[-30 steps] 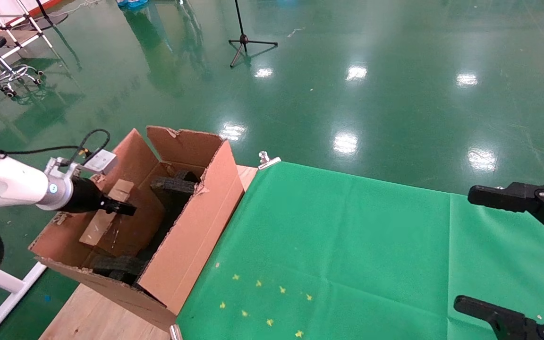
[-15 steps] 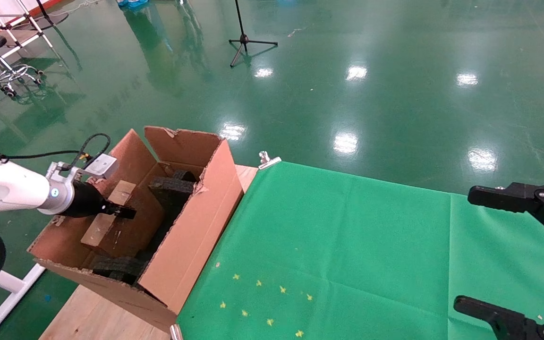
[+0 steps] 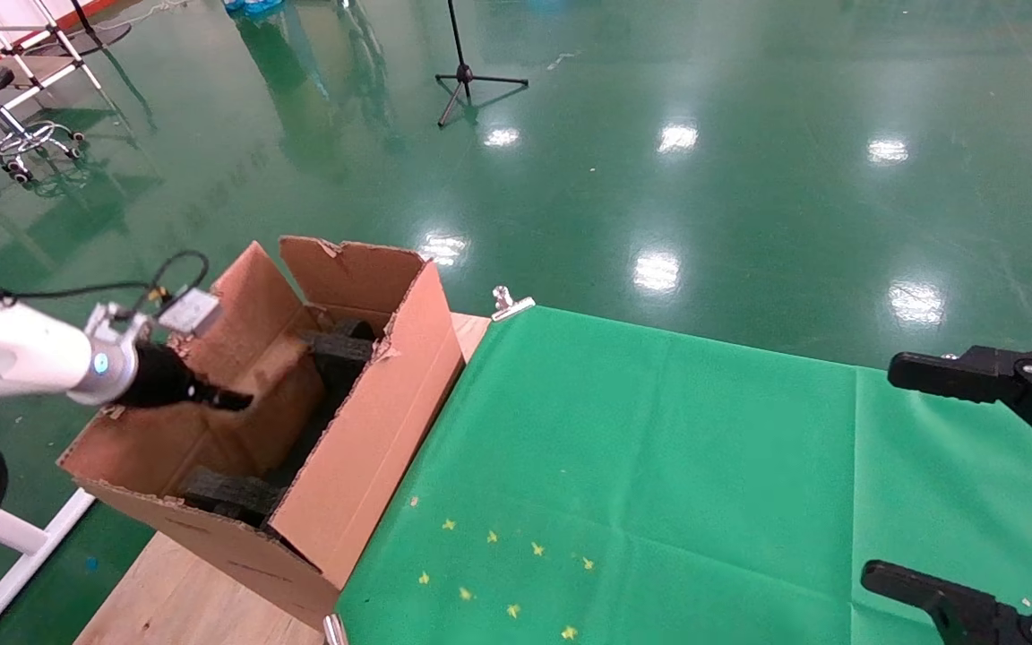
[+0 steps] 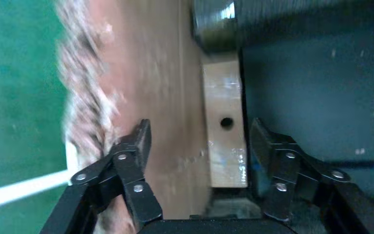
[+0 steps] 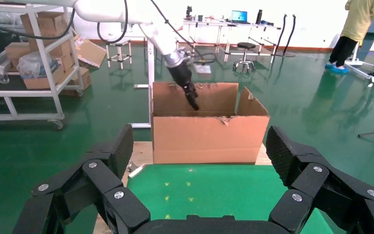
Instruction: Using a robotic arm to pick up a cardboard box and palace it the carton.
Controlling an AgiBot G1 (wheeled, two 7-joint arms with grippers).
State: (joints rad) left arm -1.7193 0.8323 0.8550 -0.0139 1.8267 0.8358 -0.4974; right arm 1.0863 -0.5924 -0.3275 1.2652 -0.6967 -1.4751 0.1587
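The large brown carton [image 3: 364, 430] stands on the table's left end, with black foam inserts [image 3: 337, 345] inside. My left gripper [image 3: 234, 400], on the white arm, reaches into it from the left. In the left wrist view it [image 4: 199, 126] is open, and the small cardboard box [image 4: 224, 146] with its round hole lies below and between the fingers, untouched, along the carton's brown wall. In the head view the box blends into that inner wall. My right gripper [image 3: 915, 475] is open and empty over the green cloth at the far right.
A green cloth [image 3: 659, 466] covers the wooden table [image 3: 176, 600] right of the carton, held by a metal clip [image 3: 507, 303]. The right wrist view shows the carton [image 5: 209, 136] and the left arm [image 5: 182, 78] dipping into it. A white frame leg [image 3: 5, 537] stands at the left.
The small box, tilted at my left gripper's tip before, now lies lower against the carton's left wall, free of the fingers. The carton has shifted slightly. The right arm has not moved.
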